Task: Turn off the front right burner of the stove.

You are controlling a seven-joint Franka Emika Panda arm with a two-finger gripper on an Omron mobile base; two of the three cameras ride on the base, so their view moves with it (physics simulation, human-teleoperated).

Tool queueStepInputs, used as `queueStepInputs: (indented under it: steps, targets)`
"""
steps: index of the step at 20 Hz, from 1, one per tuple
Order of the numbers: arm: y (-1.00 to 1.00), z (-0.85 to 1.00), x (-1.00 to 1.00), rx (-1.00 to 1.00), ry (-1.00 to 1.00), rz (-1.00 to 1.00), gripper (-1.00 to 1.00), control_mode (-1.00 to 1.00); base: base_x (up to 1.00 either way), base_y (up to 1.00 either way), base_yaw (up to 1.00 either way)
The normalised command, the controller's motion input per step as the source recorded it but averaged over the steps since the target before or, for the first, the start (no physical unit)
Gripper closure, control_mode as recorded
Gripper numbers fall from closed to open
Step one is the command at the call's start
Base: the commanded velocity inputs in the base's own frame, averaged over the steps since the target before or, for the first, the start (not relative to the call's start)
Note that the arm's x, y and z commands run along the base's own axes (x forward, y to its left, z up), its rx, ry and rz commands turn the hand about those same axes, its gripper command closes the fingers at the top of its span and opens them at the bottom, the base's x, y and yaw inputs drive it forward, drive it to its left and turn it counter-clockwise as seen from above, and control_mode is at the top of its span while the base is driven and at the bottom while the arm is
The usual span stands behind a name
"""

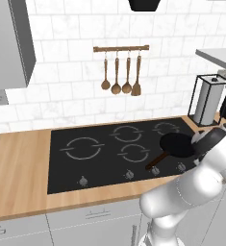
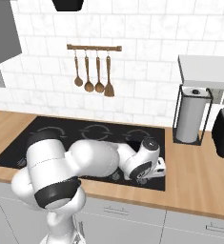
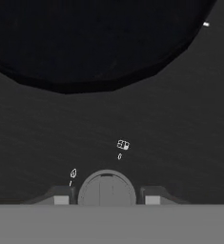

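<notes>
Black glass stretches wide across the wooden counter (image 1: 18,168), and that is the stove (image 1: 85,168), grey burner rings on top and a row of small round knobs along its front edge. A dark frying pan (image 1: 177,145) sits over the front right ring, handle pointing toward the front. Down at the right end, the hand view has one knob (image 3: 106,188) dead centre, the end effector (image 3: 106,199) spread with a dark fingertip (image 3: 61,196) on either side of it, not yet touching by the look of it. That knob should be rigid and small, likely slick; pinch it across its round rim and twist. The arm folds low from the base, elbow bulging over the front of the counter, wrist bent down at the stove's right front corner in the right base view.
</notes>
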Motion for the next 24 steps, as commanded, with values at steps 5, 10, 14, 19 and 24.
queueStepInputs:
  steps: [5,10,14,19,24]
  targets:
    - [0.0,0.0,0.0,0.0,0.0,-0.07,1.0,-1.0,0.0,0.0,0.0]
    - [0.0,0.0,0.0,0.0,0.05,-0.29,1.0,-1.0,0.0,0.0,0.0]
    - [0.03,0.01,-0.03,0.0,0.02,-0.48,1.0,-1.0,0.0,0.0,0.0]
    - [0.19,0.0,-0.07,0.0,0.0,-0.63,1.0,-1.0,0.0,0.0,0.0]
    - [0.28,0.0,-0.06,0.0,0.0,-0.74,1.0,-1.0,0.0,0.0,0.0]
